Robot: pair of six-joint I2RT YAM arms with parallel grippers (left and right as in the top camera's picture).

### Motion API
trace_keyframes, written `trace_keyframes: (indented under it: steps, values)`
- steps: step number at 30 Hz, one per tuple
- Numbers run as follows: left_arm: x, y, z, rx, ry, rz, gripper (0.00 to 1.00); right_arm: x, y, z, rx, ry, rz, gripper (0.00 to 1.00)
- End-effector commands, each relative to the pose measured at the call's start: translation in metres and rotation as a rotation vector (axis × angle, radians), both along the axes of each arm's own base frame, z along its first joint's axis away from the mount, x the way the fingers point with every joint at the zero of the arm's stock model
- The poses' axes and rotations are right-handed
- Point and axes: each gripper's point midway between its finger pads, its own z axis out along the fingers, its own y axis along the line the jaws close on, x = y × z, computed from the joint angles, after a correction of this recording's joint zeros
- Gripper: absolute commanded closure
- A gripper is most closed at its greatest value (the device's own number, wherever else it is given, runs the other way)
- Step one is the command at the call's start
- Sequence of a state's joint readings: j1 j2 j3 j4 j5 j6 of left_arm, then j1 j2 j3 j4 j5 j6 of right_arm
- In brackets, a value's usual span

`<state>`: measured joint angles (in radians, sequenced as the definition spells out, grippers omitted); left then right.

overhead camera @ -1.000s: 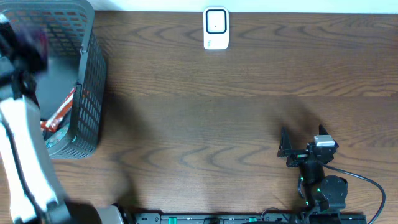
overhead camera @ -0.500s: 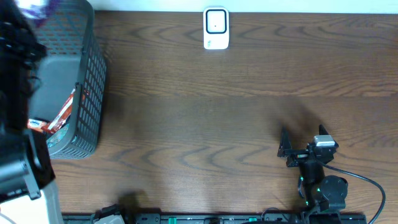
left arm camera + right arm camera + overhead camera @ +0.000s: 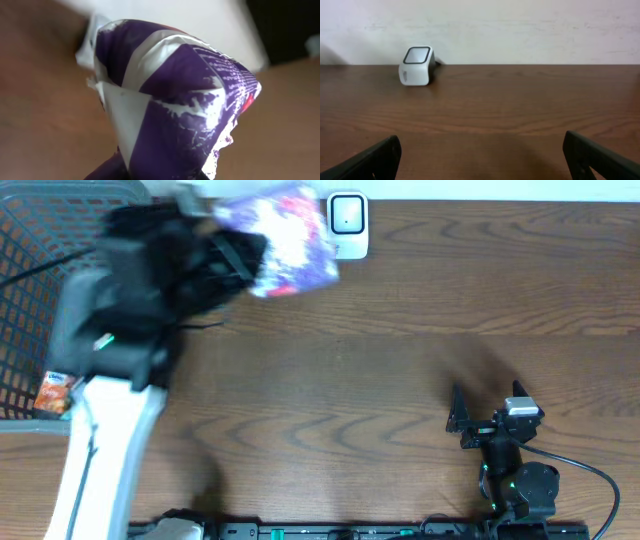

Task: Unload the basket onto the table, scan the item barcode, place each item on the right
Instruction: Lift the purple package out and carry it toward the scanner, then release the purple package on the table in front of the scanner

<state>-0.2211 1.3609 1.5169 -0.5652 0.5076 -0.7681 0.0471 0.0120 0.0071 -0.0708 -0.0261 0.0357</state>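
Observation:
The item is a purple and white packet (image 3: pixel 288 238), blurred by motion, hanging above the table at the back, just left of the white scanner (image 3: pixel 348 225). My left gripper (image 3: pixel 240 256) is shut on the packet's left end. In the left wrist view the packet (image 3: pixel 175 100) fills the middle of the frame, with crinkled purple film and small white print; no barcode can be made out. My right gripper (image 3: pixel 487 406) sits low at the front right, open and empty. Its wrist view shows the right gripper (image 3: pixel 485 157) facing the scanner (image 3: pixel 416 65) across bare wood.
A grey mesh basket (image 3: pixel 25 300) stands at the left edge with an orange packet (image 3: pixel 55 392) inside. The left arm's white link crosses the front left of the table. A black cable runs from the right arm's base at the front right.
The left arm has swung out of the basket and to the right, carrying the purple packet up to the scanner's left side. The right arm has not moved.

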Motion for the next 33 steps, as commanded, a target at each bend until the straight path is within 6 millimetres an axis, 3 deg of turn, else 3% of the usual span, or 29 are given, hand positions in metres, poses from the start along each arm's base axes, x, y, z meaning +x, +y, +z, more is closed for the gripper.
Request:
trace_keyframes:
  steps: [1,10,14,18,19,21,24,27,33]
  values:
    - [0.011,-0.049,-0.054,0.043,0.135,-0.081,0.92,0.000,-0.003,-0.001,-0.015,-0.001,-0.011,0.01]
    - [0.031,-0.130,-0.188,0.162,0.336,-0.202,0.93,0.000,-0.003,-0.001,-0.015,-0.001,-0.011,0.01]
    - [0.039,-0.150,-0.225,0.176,0.354,-0.229,0.93,0.000,-0.003,-0.001,-0.015,-0.001,-0.011,0.01]
    - [0.046,-0.154,-0.243,0.178,0.358,-0.229,0.91,0.000,-0.003,-0.001,-0.015,-0.001,-0.011,0.01]
    - [0.046,-0.154,-0.245,0.180,0.362,-0.229,0.83,0.000,-0.003,-0.001,-0.015,-0.001,-0.011,0.01]
    - [0.047,-0.154,-0.247,0.186,0.362,-0.230,0.55,0.000,-0.003,-0.001,-0.015,-0.001,-0.011,0.01]
    - [0.047,-0.154,-0.244,0.189,0.346,-0.242,0.30,0.000,-0.003,-0.001,-0.015,-0.001,-0.011,0.01]
    - [0.050,-0.150,-0.229,0.176,0.316,-0.242,0.26,0.000,-0.003,-0.001,-0.015,-0.001,-0.011,0.01]
    - [0.065,-0.125,-0.148,0.142,0.097,-0.218,0.26,0.000,-0.003,-0.001,-0.015,-0.001,-0.011,0.01]
